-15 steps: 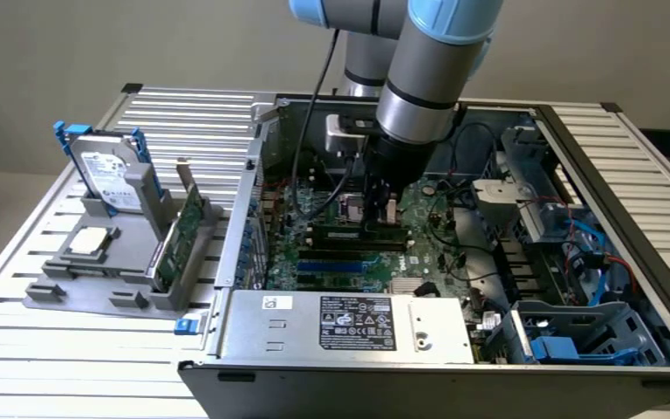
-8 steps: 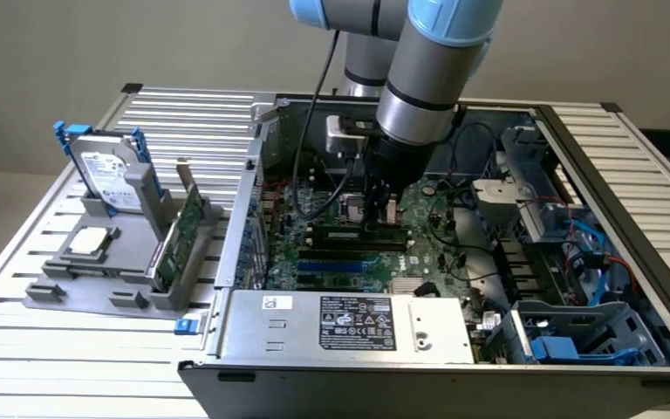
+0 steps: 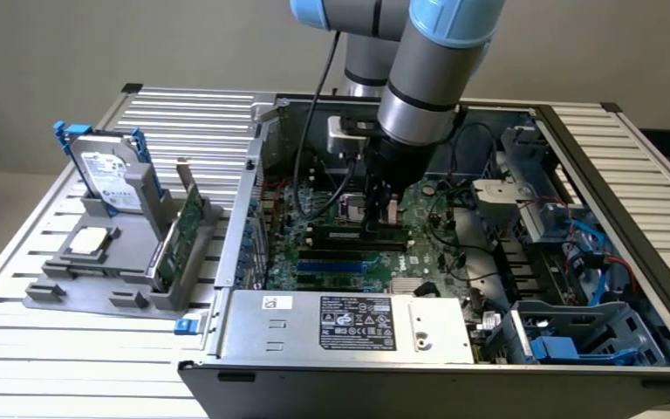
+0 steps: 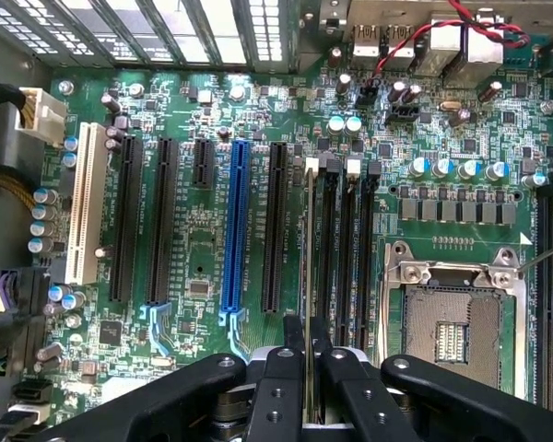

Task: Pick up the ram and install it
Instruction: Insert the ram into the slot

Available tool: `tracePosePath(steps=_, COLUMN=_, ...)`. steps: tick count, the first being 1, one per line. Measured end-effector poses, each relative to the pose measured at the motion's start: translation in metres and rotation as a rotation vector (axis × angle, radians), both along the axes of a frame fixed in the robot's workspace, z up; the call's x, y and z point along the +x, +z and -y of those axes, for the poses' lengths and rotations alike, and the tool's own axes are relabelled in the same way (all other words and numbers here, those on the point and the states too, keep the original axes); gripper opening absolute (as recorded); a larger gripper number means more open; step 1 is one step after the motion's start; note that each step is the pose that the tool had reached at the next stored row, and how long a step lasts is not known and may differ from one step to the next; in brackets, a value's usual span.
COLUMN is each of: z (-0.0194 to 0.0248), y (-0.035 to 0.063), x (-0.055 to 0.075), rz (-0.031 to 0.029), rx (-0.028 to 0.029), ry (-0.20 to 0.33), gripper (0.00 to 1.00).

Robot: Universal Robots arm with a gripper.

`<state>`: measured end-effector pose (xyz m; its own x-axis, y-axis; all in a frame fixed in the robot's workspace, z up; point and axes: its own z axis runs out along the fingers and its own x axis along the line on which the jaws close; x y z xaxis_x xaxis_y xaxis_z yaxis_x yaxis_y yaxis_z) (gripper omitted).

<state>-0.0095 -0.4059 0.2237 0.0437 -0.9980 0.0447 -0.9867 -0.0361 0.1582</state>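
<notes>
- Two black fingers point(image 4: 278, 391) of the gripper point(image 4: 309, 361) pinch the ram point(image 4: 310, 267) between them. The jaws are narrow and the stick is held edge-on.
- Why edge-on?
- My reading is that its long lower edge has to line up with a slot. In the wrist view it runs away from the gripper as a thin line, parallel to the black memory slots point(image 4: 348, 249). Its far end reaches a white latch point(image 4: 311, 166) at the end of the slot nearest the expansion slots.
- Seated, or above it?
- Can't tell. It stands right over that slot or in its mouth, and how deep is hidden.
- What's around it?
- The open CPU socket point(image 4: 452, 331) lies just beside the memory slots on one side. The blue slot point(image 4: 233, 230) is near on the other.
- And farther out?
- The arm point(image 3: 428, 96) comes straight down into the open computer case point(image 3: 614, 218), probably to push squarely on the board. On the counter point(image 3: 32, 367), at the exterior view's left, a grey holder point(image 3: 79, 292) carries the hard drive point(image 3: 108, 175) and the expansion card point(image 3: 189, 231). Both are well apart from the gripper.
</notes>
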Motion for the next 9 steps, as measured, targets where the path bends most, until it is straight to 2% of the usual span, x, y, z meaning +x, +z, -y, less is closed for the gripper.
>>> tracePosePath(steps=9, z=0.0, y=-0.0012, x=0.0003, rz=0.0, rx=0.0001, ry=-0.005, gripper=0.14)
